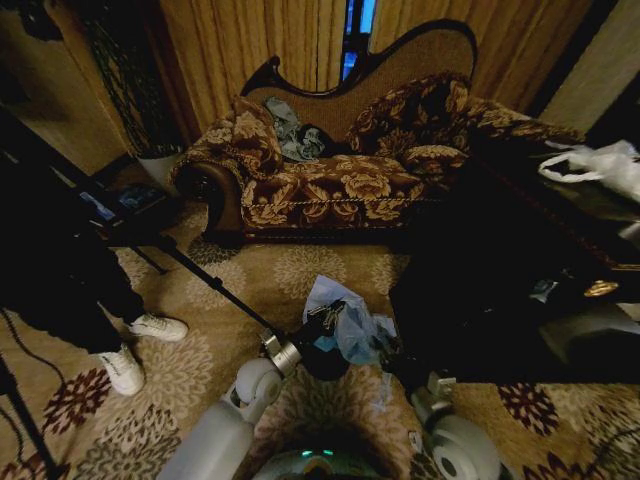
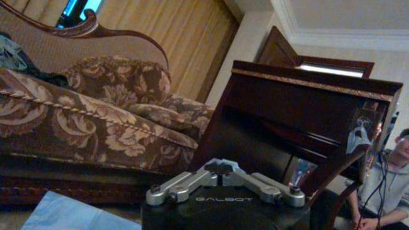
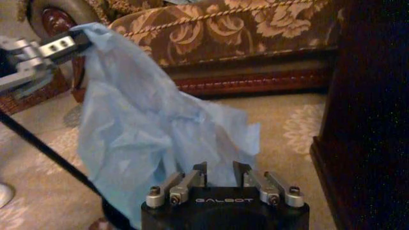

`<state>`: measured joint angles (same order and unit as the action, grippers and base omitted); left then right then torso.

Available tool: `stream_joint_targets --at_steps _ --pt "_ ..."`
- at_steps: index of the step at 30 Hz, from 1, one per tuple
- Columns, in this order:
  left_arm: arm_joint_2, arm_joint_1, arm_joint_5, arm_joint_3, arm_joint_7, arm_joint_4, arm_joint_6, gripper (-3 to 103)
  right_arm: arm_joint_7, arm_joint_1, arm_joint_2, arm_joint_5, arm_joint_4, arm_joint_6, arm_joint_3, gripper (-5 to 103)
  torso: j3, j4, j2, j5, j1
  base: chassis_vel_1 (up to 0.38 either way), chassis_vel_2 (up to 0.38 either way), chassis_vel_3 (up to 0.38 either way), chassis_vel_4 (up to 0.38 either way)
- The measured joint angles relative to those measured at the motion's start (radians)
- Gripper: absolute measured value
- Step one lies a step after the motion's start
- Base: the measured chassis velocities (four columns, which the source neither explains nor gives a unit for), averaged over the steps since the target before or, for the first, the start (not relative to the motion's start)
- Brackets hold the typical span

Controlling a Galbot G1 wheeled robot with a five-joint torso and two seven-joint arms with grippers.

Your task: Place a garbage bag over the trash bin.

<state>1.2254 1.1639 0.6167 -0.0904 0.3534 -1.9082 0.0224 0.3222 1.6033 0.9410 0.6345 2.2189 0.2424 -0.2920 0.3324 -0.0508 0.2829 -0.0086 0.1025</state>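
Note:
The pale blue garbage bag (image 1: pixel 350 322) hangs crumpled over the carpet in front of me. My left gripper (image 1: pixel 324 316) is shut on its upper edge; in the right wrist view the left gripper (image 3: pixel 61 44) holds the garbage bag (image 3: pixel 153 134) up by one corner, the film draping down. In the left wrist view my left gripper (image 2: pixel 221 168) has its fingers together, with the garbage bag (image 2: pixel 70 215) low beside it. My right gripper (image 3: pixel 219 171) is open, its narrow gap against the bag's lower part. The black trash bin (image 1: pixel 326 364) sits under the bag, mostly hidden.
A floral sofa (image 1: pixel 330 185) stands ahead. A large dark low table (image 1: pixel 500 290) fills the right, with a white plastic bag (image 1: pixel 600 165) on it. A tripod leg (image 1: pixel 205 275) slants in from the left, near a person's white shoes (image 1: pixel 140 345).

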Motion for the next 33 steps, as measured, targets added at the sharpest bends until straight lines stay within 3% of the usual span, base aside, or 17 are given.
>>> stream_joint_targets --at_steps 11,21,33 --pt "0.005 -0.014 0.001 0.010 0.000 0.012 0.001 0 -0.019 -0.056 0.056 -0.023 -0.053 -0.017 0.060 0 0.000 0.0000 0.000 0.0000 0.000 0.000 0.000 0.000 0.000" --pt "0.006 -0.008 -0.001 0.014 0.011 0.013 0.002 0 -0.038 -0.072 0.031 0.004 -0.039 -0.017 0.039 0 0.000 -0.0001 0.000 0.0000 0.000 0.000 0.000 0.000 0.000" --pt "0.013 -0.015 -0.010 0.026 0.006 0.015 0.001 0 -0.072 -0.145 0.064 0.041 -0.073 -0.028 0.115 0 0.000 -0.0001 0.000 0.0000 0.000 0.000 0.000 0.000 0.000"
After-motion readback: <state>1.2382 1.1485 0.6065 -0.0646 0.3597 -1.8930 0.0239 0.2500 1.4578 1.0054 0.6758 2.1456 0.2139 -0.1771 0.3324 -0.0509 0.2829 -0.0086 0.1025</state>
